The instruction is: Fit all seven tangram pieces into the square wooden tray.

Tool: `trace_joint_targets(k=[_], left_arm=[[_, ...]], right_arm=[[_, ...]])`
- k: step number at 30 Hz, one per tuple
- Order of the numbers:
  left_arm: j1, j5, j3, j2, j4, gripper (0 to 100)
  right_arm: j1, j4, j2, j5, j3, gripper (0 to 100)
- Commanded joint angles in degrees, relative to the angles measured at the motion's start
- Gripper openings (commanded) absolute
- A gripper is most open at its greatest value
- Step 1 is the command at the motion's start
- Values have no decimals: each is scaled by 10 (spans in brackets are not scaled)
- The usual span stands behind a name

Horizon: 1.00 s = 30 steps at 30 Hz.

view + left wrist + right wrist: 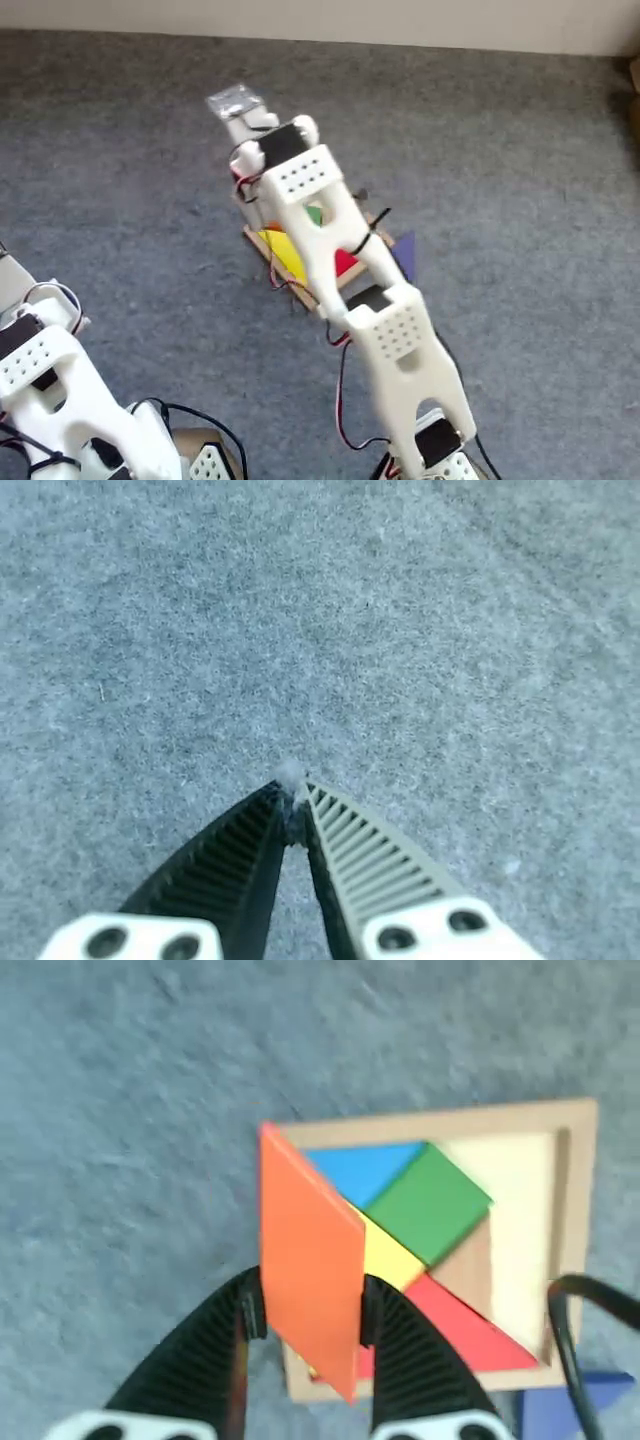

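The left pincer (291, 792), its ribbed fingers drawn together on nothing, hangs over bare grey table (420, 610) well apart from the work. The right pincer (312, 1298) is clamped on the orange piece (310, 1225), gripping it by its two long edges. The piece stands out ahead of the fingertips and appears tilted, not flat.

Directly beneath and ahead of that pincer lies the tray (440, 1123). The orange piece crosses its nearer side rail, though whether it touches the wood cannot be told. Just beyond the piece, a blue triangle (365, 1165), green square (430, 1205), yellow piece (392, 1260) and red piece (465, 1328) sit in the tray. Farther out from the pincer is a pale strip, which may be a piece or bare floor.

Off to the pincer's side, outside the tray and near its corner, a purple piece (575, 1405) waits on the table.

The step in hand looks to be seating the orange piece. That likely calls for levelling it, squaring its slanted edges to the neighbours and lowering it inside the rail before letting go. The purple piece would follow.
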Motion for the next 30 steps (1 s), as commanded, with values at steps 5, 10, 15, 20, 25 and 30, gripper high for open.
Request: trace_joint_targets(k=[5, 10, 15, 20, 25, 30], left_arm=[[25, 4, -30, -13, -12, 24], [33, 4, -30, -13, -12, 24], [33, 3, -30, -13, -12, 24], [33, 3, -26, -13, -17, 24], [33, 2, -24, -13, -20, 24], [33, 2, -24, -13, -20, 24]], right_arm=[[105, -13, -65, 126, 85, 4], [142, -43, -37, 179, 97, 4], [158, -51, 10, 207, 96, 5], [174, -48, 25, 207, 96, 43], [179, -44, 24, 207, 96, 187], [175, 2, 12, 207, 65, 194]])
